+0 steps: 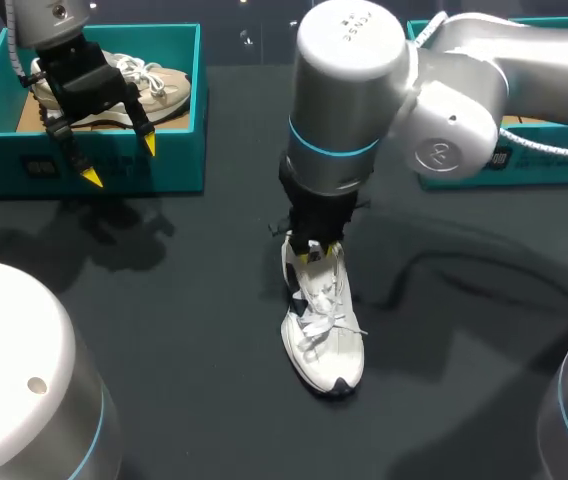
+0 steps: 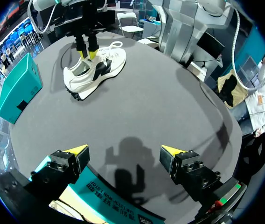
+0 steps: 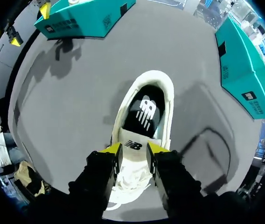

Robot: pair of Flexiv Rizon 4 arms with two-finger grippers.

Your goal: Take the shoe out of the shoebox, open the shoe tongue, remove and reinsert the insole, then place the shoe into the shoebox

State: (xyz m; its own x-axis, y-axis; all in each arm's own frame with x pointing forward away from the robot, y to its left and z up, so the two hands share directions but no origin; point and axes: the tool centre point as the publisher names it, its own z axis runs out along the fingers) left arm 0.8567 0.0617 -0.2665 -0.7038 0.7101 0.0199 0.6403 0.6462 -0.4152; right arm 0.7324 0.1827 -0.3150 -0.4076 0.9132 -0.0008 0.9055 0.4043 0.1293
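None of the print resolves into words. The white lace-up shoe (image 3: 166,95) shows a white emblem (image 3: 145,112) on its black insole (image 3: 137,127) and a small dark mark on its white tongue patch (image 3: 133,145). The teal cardboard shoebox (image 1: 104,150) left of the shoe carries a dark label (image 1: 42,165) with tiny white characters. The second teal box (image 3: 240,65) right of the shoe bears a similar label (image 3: 249,96).

A dark grey table (image 1: 164,330) with a beige sneaker (image 1: 159,85) toward its left.
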